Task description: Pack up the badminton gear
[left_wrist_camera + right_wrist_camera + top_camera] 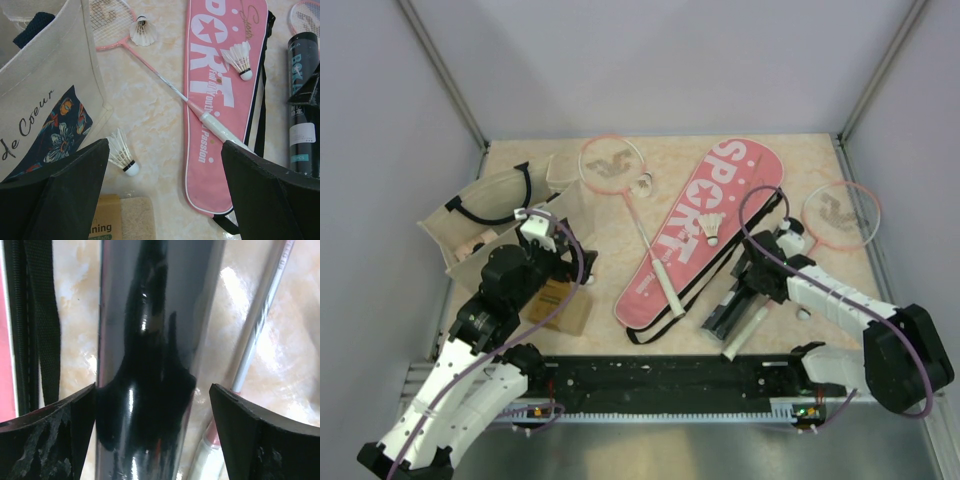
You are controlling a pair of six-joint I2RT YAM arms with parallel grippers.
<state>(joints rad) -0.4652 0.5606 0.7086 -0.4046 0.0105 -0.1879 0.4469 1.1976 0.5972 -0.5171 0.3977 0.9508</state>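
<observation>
Lower right, top view: my right gripper (152, 390) stands spread astride the black tube (150, 315), not clamped. Lower left: left gripper (165, 145) released, empty. Centre: pink SPORT cover (720, 190), with a shuttlecock (712, 230) and one racket (613, 165) handle on it. Upper right: second racket (840, 215).

Two rackets (611, 163) (840, 214) counted. Four shuttlecocks (143, 31) (240, 59) (121, 152) counted. One black tube (301, 65), one pink cover (740, 170), one tote bag (45, 100), one cardboard box (565, 312) noted.
</observation>
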